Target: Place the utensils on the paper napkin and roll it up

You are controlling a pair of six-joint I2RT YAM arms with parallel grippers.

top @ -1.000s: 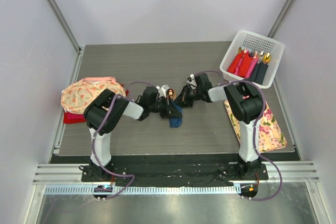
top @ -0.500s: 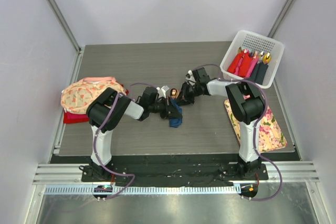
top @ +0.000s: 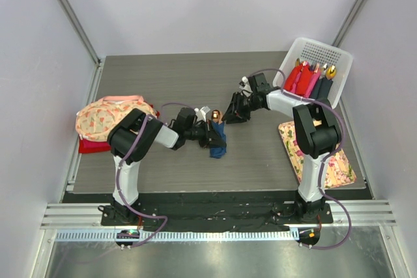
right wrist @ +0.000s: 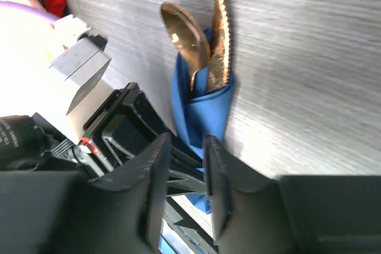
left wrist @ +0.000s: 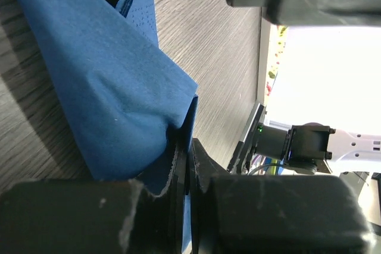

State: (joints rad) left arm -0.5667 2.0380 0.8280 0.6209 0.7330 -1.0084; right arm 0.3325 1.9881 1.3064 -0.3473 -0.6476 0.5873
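Pulling back, the right tool [top: 231, 114] has released the paper napkin [top: 218, 141].

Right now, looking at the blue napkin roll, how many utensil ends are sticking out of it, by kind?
spoon: 1
serrated knife: 1
Total: 2 ends showing above the paper napkin; anything else wrapped inside it is hidden.
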